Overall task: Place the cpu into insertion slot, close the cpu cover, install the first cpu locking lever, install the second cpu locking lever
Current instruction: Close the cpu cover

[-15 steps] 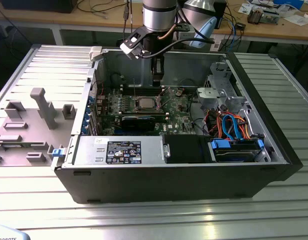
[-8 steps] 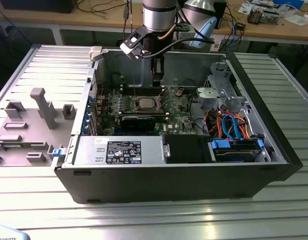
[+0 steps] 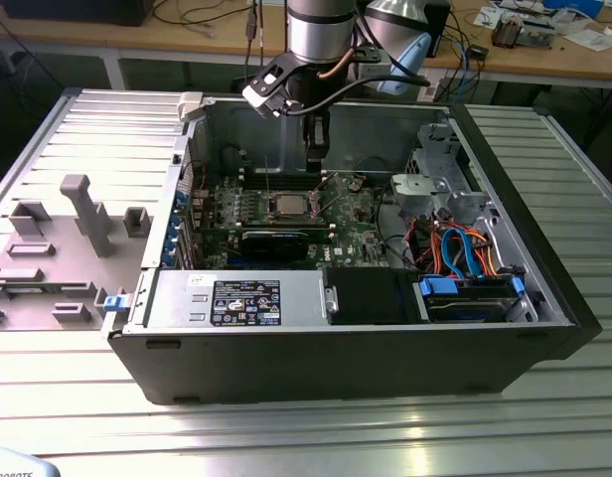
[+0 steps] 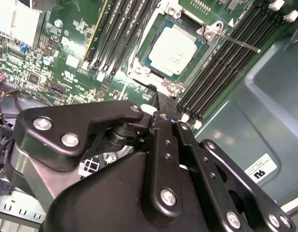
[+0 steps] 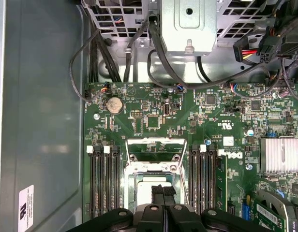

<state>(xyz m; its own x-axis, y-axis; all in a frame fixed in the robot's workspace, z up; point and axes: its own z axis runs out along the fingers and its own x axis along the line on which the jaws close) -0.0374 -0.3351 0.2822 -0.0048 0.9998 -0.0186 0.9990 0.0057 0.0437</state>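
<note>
Silver-grey, the cpu [image 4: 175, 48] lies seated in its socket on the motherboard [image 5: 187, 123], with the tool [image 5: 162, 191] pinched shut and empty just above it. The cpu cover [image 5: 155, 143] looks raised; lowering it calls for slow, even contact, clear of the thin lever [image 4: 236, 41].

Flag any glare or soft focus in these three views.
Exterior view: glare streaks on the ribbed table; second wrist view: cpu top shines pale, close gripper looks soft; first wrist view: even light, dull sheen on case wall.
</note>
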